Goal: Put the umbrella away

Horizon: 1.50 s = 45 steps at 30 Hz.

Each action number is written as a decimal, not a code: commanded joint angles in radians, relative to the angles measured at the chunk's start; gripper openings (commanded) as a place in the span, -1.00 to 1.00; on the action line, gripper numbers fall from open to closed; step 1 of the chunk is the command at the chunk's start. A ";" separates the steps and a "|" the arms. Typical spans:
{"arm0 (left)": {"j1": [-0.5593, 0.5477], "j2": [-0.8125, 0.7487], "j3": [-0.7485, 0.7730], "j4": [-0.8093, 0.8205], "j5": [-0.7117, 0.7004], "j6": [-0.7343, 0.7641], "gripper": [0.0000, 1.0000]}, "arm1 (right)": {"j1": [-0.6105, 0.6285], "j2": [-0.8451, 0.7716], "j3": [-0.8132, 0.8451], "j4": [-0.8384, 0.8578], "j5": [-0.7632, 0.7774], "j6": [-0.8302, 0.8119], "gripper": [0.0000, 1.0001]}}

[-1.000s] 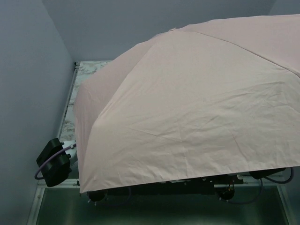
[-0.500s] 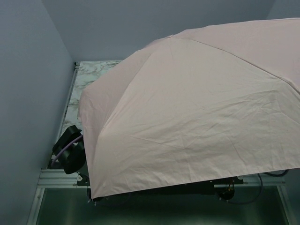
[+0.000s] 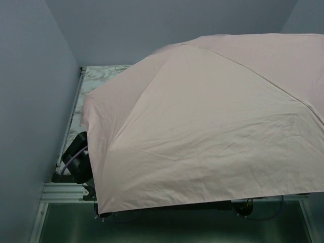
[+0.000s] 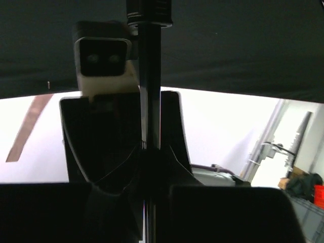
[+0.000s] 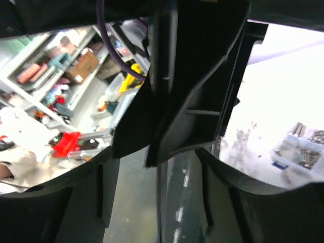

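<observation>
Since a second ago the left arm [image 3: 76, 162] has tucked under the open umbrella [image 3: 202, 131], which hangs over most of the marble table [image 3: 96, 76]; your left gripper [image 4: 151, 167] pinches its slim, likely slippery shaft [image 4: 150, 76], right gripper [image 5: 159, 192] spread, so grip there, not the light floppy fabric [image 3: 238, 91], minding the close walls [image 3: 30, 101].

White marble-patterned tabletop [image 3: 98, 76] between pale blue-grey walls [image 3: 30, 76], edged at the near side by a silver aluminium rail [image 3: 61, 192]. A clear plastic packet of small metal parts [image 5: 304, 147] lies on a white surface beyond; cluttered storage shelves [image 5: 50, 66] fill the background.
</observation>
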<state>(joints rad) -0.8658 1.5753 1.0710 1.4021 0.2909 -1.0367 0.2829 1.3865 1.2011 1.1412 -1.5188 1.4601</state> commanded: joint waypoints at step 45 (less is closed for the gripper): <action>-0.044 -0.409 -0.109 -0.492 -0.260 0.315 0.86 | 0.036 -0.210 0.081 -1.073 0.292 -0.803 -0.99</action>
<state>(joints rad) -0.9371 1.2037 1.0168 0.6983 -0.1707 -0.6971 0.3149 1.2037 1.3231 -0.2222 -1.0439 0.4629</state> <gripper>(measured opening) 0.905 0.166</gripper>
